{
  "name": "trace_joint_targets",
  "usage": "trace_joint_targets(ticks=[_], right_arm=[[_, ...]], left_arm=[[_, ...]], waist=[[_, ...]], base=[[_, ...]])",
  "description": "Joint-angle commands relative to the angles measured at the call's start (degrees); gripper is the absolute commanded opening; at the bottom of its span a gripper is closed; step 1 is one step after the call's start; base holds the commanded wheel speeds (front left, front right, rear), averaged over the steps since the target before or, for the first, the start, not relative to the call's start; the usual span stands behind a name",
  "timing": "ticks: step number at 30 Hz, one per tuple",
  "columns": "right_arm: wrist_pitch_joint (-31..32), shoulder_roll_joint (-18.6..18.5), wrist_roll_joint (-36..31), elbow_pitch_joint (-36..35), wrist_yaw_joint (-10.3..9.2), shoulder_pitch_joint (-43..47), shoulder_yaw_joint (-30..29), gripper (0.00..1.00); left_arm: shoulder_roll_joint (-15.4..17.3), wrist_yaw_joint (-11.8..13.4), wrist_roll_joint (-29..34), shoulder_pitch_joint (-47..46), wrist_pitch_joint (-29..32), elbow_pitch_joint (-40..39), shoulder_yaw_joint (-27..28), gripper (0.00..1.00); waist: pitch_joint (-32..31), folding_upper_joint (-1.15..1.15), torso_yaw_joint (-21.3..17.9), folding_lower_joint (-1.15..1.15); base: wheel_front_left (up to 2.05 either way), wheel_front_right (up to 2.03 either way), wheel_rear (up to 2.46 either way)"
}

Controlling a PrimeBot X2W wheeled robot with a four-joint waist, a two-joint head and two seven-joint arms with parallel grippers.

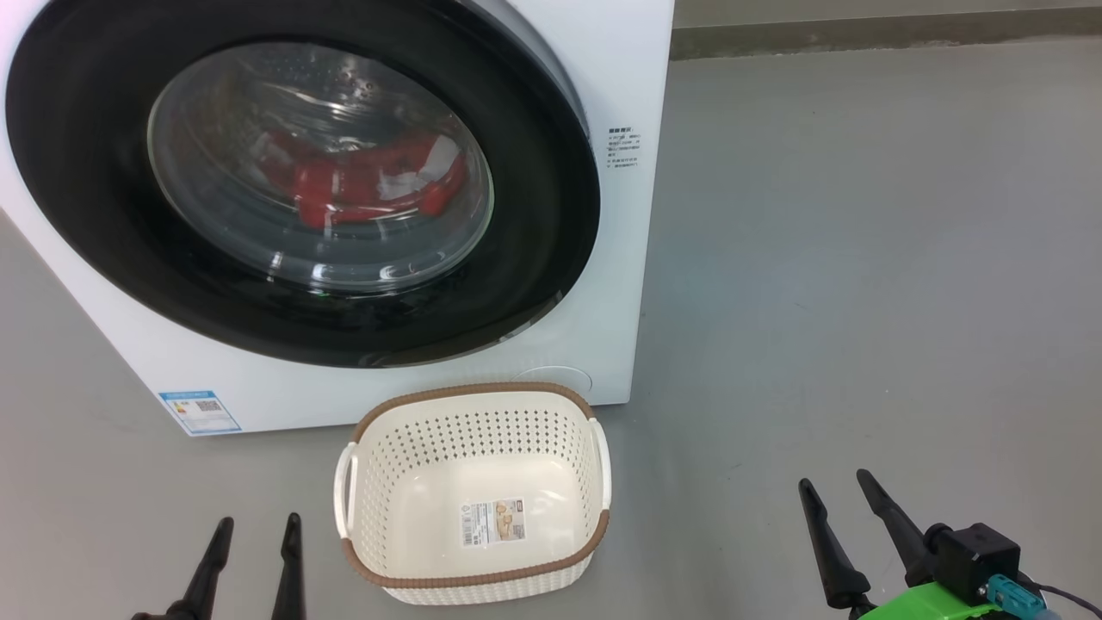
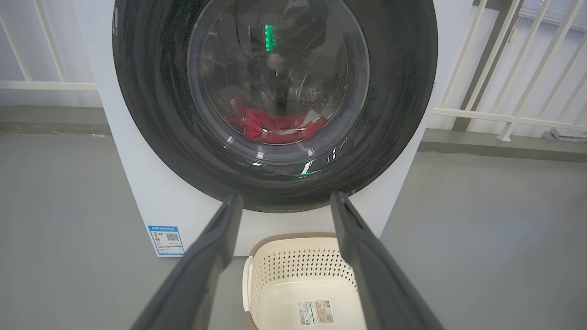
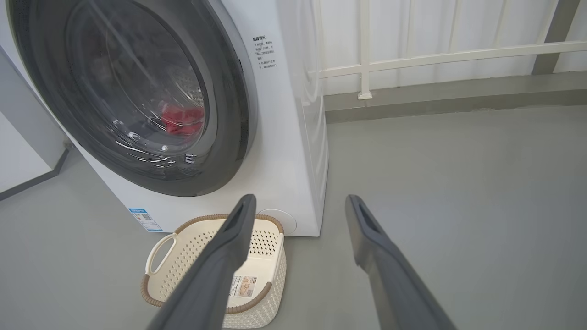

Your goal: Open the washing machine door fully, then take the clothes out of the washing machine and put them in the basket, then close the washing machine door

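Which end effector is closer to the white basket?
Left. The left end effector sits just to the left of the basket, near its side handle; the right end effector is farther off, past the right side.

Glossy black rim and clear glass on washing machine door [image 1: 112,215]. Red cloth clothes [image 1: 362,185]. Cream perforated plastic basket [image 1: 379,482], matt grey floor [image 1: 861,258]

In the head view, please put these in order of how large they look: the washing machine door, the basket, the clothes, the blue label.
1. washing machine door, cut off by the frame's edge
2. basket, though it lies nearer the camera
3. clothes, seen through the glass
4. blue label
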Motion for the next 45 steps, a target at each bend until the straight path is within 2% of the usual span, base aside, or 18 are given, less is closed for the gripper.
trace_joint_targets(ticks=[1,23,24,25,26,38,45], right_arm=[[-0.9,-0.5,-2.0,-1.7,0.09,0.0,1.1,1.0],[-1.3,0.7,-1.8,-3.5,0.09,1.2,-1.2,1.0],[-1.3,0.8,-1.3,-3.5,0.09,1.0,-1.2,0.5],[-1.3,0.9,-0.8,-3.7,0.09,0.7,-1.3,0.11],[-1.3,1.0,-0.4,-3.9,0.09,0.3,-1.3,0.0],[-1.3,1.7,9.8,-4.3,0.09,-13.0,0.1,0.0],[-1.3,0.5,12.7,-2.7,0.09,-23.1,1.1,0.0]], left_arm=[[0.9,-0.2,2.0,-0.7,-0.9,-1.5,1.9,1.0],[1.0,-0.2,0.4,-0.3,-1.3,-0.9,1.7,1.0],[1.0,-0.2,0.4,-0.3,-1.3,-0.9,1.7,1.0],[1.0,-0.2,0.4,-0.3,-1.3,-1.0,1.6,1.0],[1.0,-0.2,0.3,-0.3,-1.3,-1.1,1.6,1.0],[1.0,-0.2,-0.3,-1.6,-1.3,-2.3,-0.4,1.0],[1.1,-0.2,-0.9,-4.1,-1.3,-3.1,-1.6,1.0]], waist=[[0.0,0.0,0.0,0.0],[-0.5,0.0,-0.1,0.0],[-0.5,0.0,-0.1,0.0],[-0.5,0.0,-0.1,0.0],[-0.4,0.0,-0.1,0.0],[1.5,0.0,0.3,0.0],[4.7,0.0,2.2,0.0]], base=[[0.0,0.0,0.0],[0.0,0.0,0.0],[0.0,0.0,0.0],[0.0,0.0,0.0],[0.0,0.0,0.0],[0.0,0.0,0.0],[0.0,0.0,0.0]])
